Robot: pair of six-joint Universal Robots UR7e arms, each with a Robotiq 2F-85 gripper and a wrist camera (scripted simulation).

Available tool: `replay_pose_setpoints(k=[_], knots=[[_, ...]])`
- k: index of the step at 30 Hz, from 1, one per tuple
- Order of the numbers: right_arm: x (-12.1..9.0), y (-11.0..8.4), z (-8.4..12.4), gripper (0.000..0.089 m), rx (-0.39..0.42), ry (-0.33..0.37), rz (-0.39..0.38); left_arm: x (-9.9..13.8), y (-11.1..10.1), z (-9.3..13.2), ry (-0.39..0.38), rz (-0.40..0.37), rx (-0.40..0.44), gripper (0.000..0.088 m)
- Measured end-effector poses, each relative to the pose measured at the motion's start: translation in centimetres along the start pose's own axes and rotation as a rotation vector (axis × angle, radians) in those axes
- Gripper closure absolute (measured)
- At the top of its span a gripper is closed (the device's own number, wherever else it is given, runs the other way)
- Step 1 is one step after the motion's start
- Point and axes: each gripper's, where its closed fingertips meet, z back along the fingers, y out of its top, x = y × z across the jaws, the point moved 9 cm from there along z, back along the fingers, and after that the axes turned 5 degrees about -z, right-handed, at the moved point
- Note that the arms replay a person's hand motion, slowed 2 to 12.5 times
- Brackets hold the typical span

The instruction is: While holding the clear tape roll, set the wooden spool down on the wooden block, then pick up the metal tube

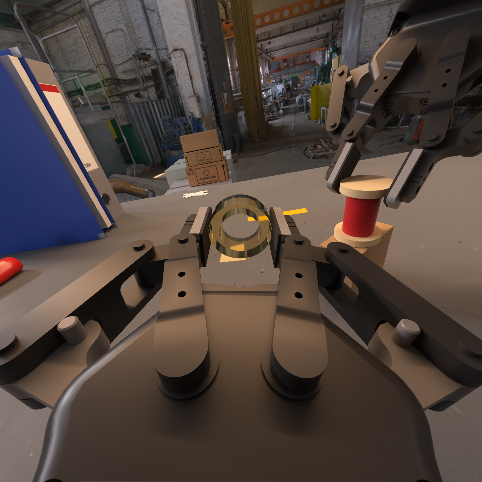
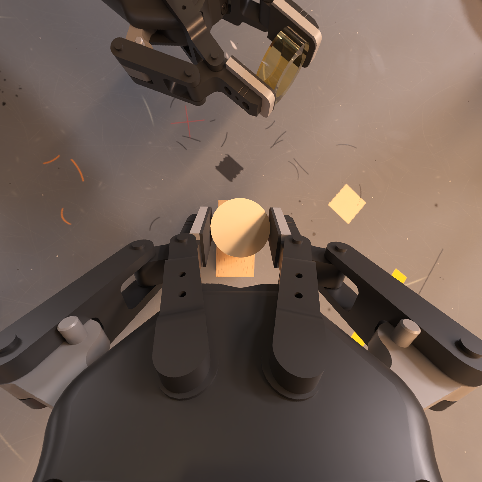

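1. Wooden spool (image 1: 361, 212), red core with pale flanges: it stands upright on the wooden block (image 1: 375, 250), bottom flange seated on the block's top. In the right wrist view you see its top disc (image 2: 240, 227) square over the block (image 2: 234, 267).
2. Right tool (image 1: 362, 186): the jaws bracket the spool's top flange. The pads sit at or just off the rim; whether they press it you cannot tell from either view.
3. Step in hand, by my reading: the set-down. The spool looks placed, the release not clearly done.
4. Next move calls for you to part the right tool fully, lift straight up clear of the flange so the spool does not tip, then go for the metal tube. No tube shows in either view; you must find it first.
5. Left tool (image 1: 240, 229): closed partway onto the clear tape roll (image 1: 240, 227), pads on its curved outer wall, held above the bench (image 1: 156, 250). Keep that grip.
6. Beyond: a blue binder (image 1: 39, 161) leans at the left.
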Motion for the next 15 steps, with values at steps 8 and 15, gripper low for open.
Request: replay_pose_setpoints(k=[8, 15], knots=[[0.05, -0.15, 0.12, 0.0509, 0.001, -0.017, -0.002, 0.02, 0.00, -0.02, -0.002, -0.002, 0.000, 0.0495], [-0.12, -0.26, 0.28, 0.0325, 0.019, 0.001, -0.014, 0.03, 0.00, -0.04, -0.003, -0.003, 0.000, 0.0495]])
